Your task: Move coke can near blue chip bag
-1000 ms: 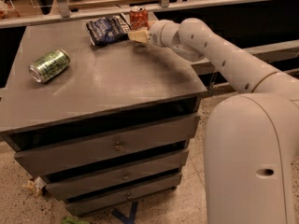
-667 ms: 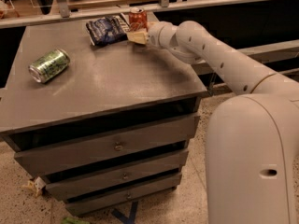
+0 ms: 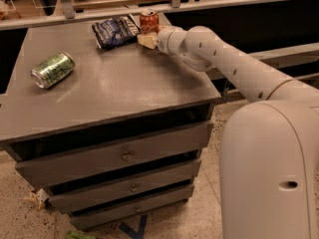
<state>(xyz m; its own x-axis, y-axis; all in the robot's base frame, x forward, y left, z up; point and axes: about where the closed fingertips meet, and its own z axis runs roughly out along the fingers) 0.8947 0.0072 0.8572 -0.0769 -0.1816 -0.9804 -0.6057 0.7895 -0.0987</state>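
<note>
1. The end effector (image 3: 147,40) sits at the back of the desk (image 3: 124,83) and hides the bottom of the coke can (image 3: 149,20).
2. The words on the blue chip bag (image 3: 114,31) cannot be read.
3. The robot's big body (image 3: 269,168) is cut off at the right and bottom edges.

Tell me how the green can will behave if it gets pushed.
The green can lies on its side on the cabinet top, so it would probably roll rather than slide. It looks like thin aluminium, likely light and easy to dent. The pincer is far from it, at the coke can beside the blue chip bag.
</note>
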